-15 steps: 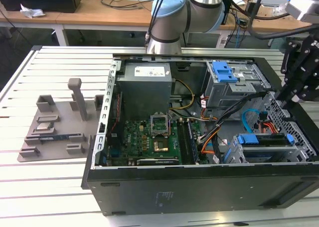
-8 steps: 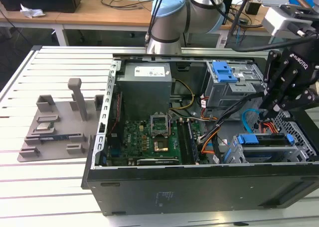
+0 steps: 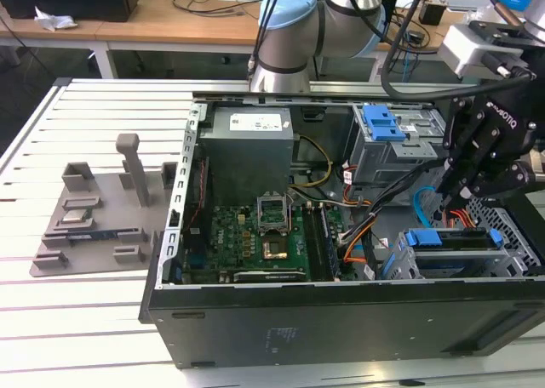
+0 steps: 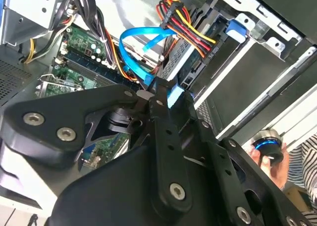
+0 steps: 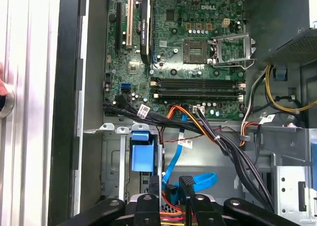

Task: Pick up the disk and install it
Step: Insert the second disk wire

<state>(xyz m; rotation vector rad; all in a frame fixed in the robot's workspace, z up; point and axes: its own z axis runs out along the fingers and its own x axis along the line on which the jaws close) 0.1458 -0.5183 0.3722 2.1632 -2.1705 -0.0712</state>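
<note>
The disk (image 3: 451, 238), framed by its bright blue bracket, sits on edge in the drive cage at the near corner of the open computer case, on the exterior view's right. In the first wrist view its blue bracket (image 5: 141, 154) stands in the cage slot. In the second wrist view the bracket's end (image 4: 232, 28) shows in the cage. My black gripper (image 3: 447, 202) hangs just above the cage. The end of a blue data cable (image 5: 198, 179) lies right at the gripper (image 5: 171, 187) in both wrist views (image 4: 172, 94).
The case holds a motherboard (image 3: 255, 235), a large grey metal box (image 3: 247, 145) and a blue latch (image 3: 383, 120) on the upper drive bay. Cable bundles (image 5: 218, 137) cross beside the cage. A grey parts fixture (image 3: 94, 209) lies at the exterior view's left. A person's hand (image 4: 270, 156) holds a round knob.
</note>
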